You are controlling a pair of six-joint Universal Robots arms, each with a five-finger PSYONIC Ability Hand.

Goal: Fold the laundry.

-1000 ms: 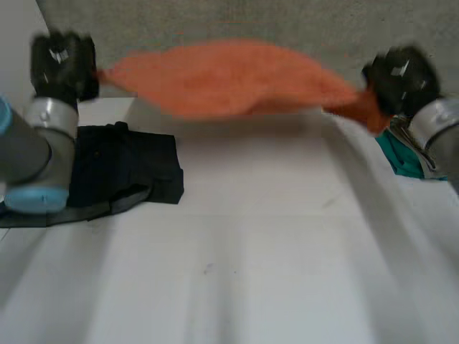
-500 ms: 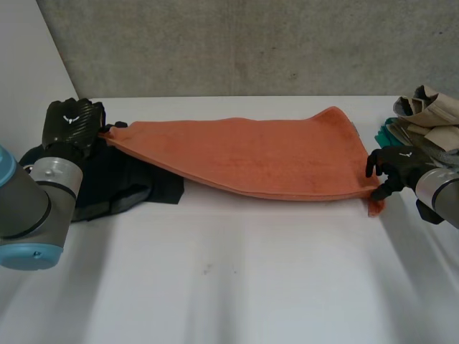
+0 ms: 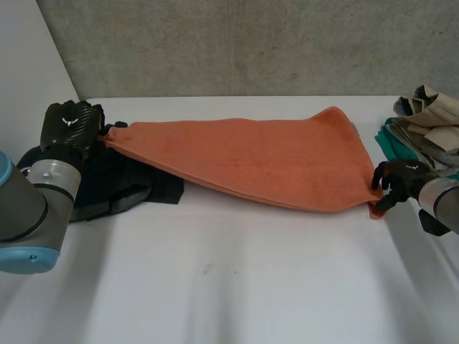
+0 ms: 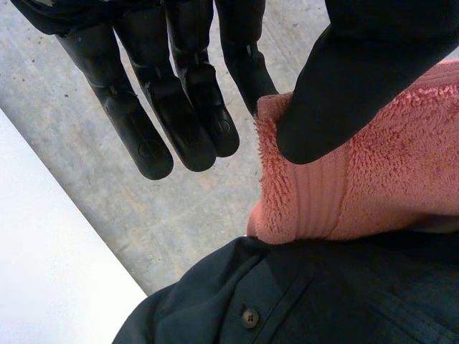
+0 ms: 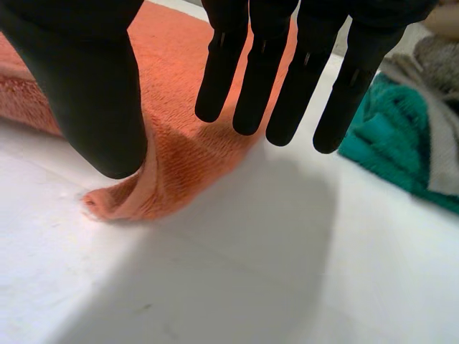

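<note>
Orange towel point(image 3: 251, 161) lay spread across the far half of the white worktop point(image 3: 229, 279). Its long axis ran 9 to 3 o'clock, narrow at the 9 o'clock end & wide at the 3 o'clock end. The narrow end reached over a dark buttoned shirt point(image 3: 133, 179) lying at approx 9 o'clock on the worktop.

Left hand point(image 3: 69, 123) sat at the towel's 9 o'clock corner, above the shirt. In the left wrist view the thumb point(image 4: 358, 79) pressed the ribbed corner hem against one finger behind it, so the corner was pinched. The other fingers point(image 4: 172, 107) were straight & clear of the cloth.

Right hand point(image 3: 399, 178) was low by the worktop at the towel's near corner, approx 4 o'clock of the cloth. In the right wrist view its fingers point(image 5: 254, 86) were straight, w/ the thumb point(image 5: 86, 93) well apart from them: wide, gripping nothing. The towel corner lay crumpled on the worktop below the gap btwn thumb & fingers. Whether the thumb touched the cloth, can't tell.

A teal cloth point(image 3: 393, 140) lay at 3 o'clock of the towel, just past the right hand. A heap of beige & grey garments point(image 3: 430, 111) sat at approx 1 o'clock from that hand, partly over the teal cloth.
</note>
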